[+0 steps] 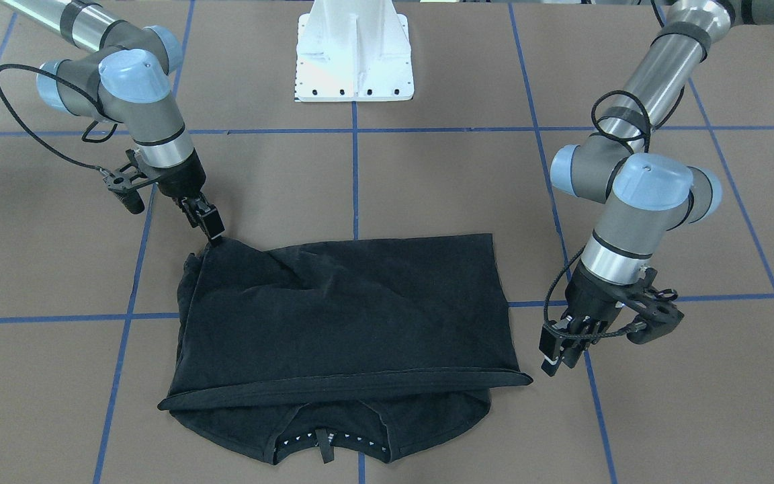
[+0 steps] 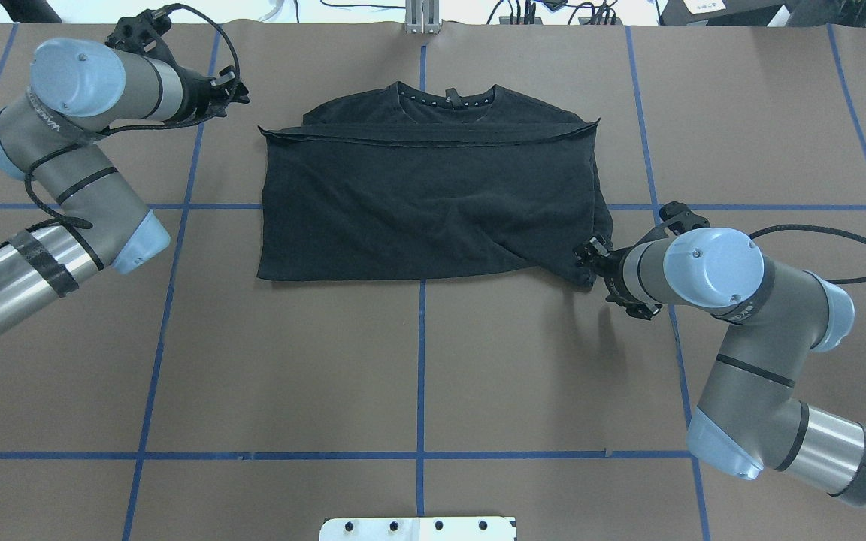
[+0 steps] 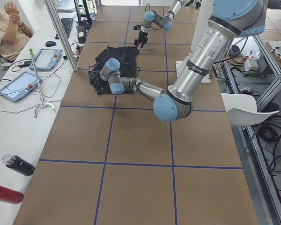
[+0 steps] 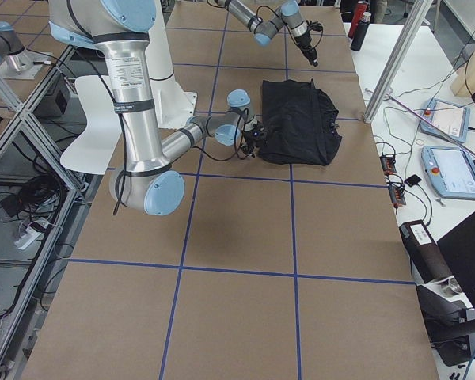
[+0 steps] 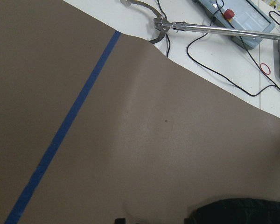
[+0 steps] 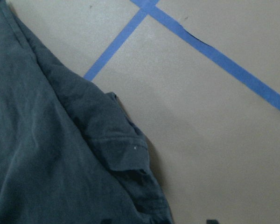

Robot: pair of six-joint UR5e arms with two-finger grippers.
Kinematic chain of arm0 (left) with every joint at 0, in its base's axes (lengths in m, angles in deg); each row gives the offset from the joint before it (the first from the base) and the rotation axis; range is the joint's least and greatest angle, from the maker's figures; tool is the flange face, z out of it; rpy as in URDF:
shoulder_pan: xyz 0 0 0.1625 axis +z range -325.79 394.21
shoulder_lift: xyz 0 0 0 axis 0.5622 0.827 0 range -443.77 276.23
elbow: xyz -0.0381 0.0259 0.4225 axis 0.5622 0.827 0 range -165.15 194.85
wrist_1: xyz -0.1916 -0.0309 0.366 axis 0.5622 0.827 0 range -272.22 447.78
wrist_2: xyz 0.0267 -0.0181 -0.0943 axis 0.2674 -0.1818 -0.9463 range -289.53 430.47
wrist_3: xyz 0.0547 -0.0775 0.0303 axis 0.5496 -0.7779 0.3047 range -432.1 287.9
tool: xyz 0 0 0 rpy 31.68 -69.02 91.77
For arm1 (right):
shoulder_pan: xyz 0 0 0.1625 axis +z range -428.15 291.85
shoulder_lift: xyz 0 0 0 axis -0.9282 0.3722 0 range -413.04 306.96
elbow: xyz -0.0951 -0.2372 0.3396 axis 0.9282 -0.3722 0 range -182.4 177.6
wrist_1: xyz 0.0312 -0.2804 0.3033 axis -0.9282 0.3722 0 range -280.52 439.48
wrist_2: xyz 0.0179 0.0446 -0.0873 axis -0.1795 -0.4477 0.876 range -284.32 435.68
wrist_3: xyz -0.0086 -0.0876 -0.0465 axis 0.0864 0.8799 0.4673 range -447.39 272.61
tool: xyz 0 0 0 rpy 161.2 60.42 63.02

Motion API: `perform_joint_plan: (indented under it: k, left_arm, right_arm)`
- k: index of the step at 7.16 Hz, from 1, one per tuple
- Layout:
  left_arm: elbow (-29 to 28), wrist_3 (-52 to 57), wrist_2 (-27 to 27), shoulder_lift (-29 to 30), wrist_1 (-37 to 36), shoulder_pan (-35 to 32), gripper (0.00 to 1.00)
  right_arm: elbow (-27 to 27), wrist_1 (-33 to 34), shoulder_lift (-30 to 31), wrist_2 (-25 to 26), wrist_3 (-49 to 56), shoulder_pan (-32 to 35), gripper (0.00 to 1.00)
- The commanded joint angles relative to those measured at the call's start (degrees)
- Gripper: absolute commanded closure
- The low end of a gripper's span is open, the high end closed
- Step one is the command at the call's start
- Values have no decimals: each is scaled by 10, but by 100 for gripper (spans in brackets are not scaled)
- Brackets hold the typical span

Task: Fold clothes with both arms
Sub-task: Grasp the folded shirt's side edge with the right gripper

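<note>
The black T-shirt (image 1: 347,309) lies on the brown desk (image 1: 427,181), folded once across. A stitched edge has been laid over the chest and stops just short of the collar (image 1: 323,444). The collar shows past the fold on the side away from the white pedestal (image 1: 355,54).

The right arm (image 1: 138,87) reaches down so that the right tool (image 1: 211,228) sits at the shirt's corner nearest the pedestal, its tips touching the cloth. Creases in the fabric run toward this tool. In the right wrist view its jaws stand spread at the bottom of the picture. The wrinkled shirt edge lies beneath and between them, and bare desk with crossing blue tape lines (image 6: 214,56) lies to one side. Nothing is pinched.

From that tool the shirt stretches away toward the left tool (image 1: 558,356), which hangs at the diagonally opposite corner. It is just beside the end of the stitched fold edge but apart from the cloth. The left arm (image 1: 635,202) holds it pointing down at the desk. Its jaws are also spread, with nothing between them. The left wrist view shows bare desk under this tool and only a sliver of black shirt at the lower corner. Beyond the desk's edge lies a metal reach-grabber (image 5: 214,28) among cables.
</note>
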Motion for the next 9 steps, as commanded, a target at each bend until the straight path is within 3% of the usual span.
perform_joint_plan:
  k: [1,3,4,5,9]
  left_arm:
    - [-1,-1,0,-1,0,0,48]
    - [-1,-1,0,-1,0,1,48]
    - [-1,-1,0,-1,0,1,48]
    - [-2,-1,0,-1,0,1,48]
    - [-2,-1,0,-1,0,2,47]
  right_arm:
    - [-22,0,-22,0,-1,2,38]
    - [-28,0,-23,0,3,3,41]
    - [-33,0,-23,0,3,4,49]
    - [-28,-1,-23,-1,2,5,99]
    - [-26,-1,-23,-10,6,14,100]
